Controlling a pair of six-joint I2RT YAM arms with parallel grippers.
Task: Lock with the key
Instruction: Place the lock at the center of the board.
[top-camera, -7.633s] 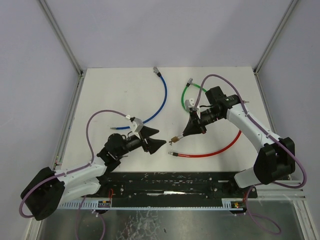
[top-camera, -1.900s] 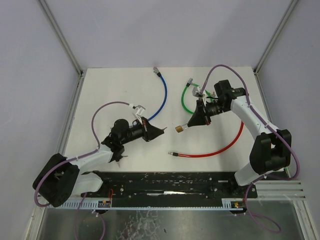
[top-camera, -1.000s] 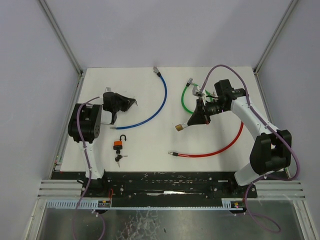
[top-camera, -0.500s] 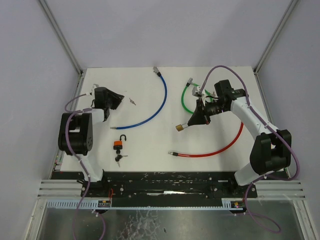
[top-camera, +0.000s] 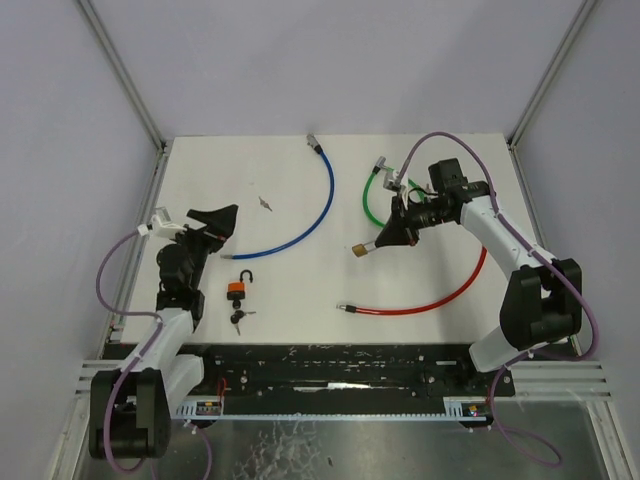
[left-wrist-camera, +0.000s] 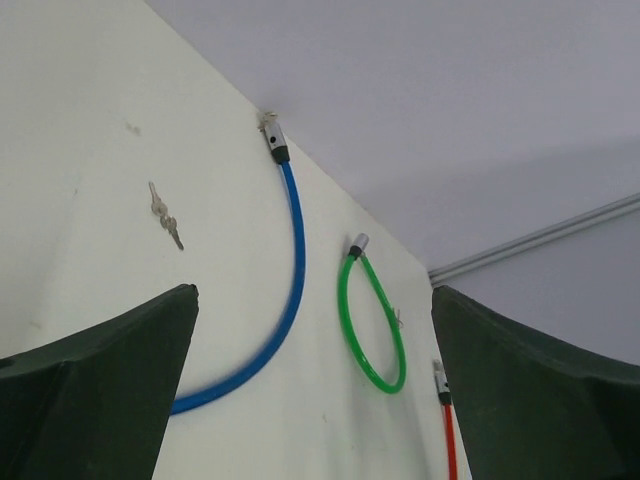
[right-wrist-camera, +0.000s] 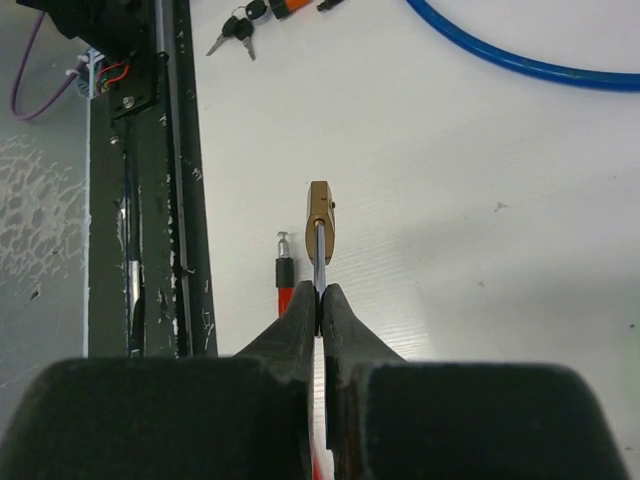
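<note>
Left fingers (left-wrist-camera: 95, 390) newly wide apart by left table edge (top-camera: 168, 165); right fingers (right-wrist-camera: 295, 325) tight on brass padlock (right-wrist-camera: 320, 205).

On the worktop (top-camera: 300, 285), a padlock (top-camera: 238, 288) lies at the left with a bunch of keys (top-camera: 237, 318) just before it. Behind them, a loose key (top-camera: 264, 203) lies left of a long cable (top-camera: 318, 210) that runs from the far edge toward the near left. Right of that cable lies a cable ring (top-camera: 370, 200). A third cable (top-camera: 430, 302) lies nearer. Between the ring and the third cable, a second padlock (top-camera: 358, 251) sits at the tip of the right pincer (top-camera: 378, 240).
</note>
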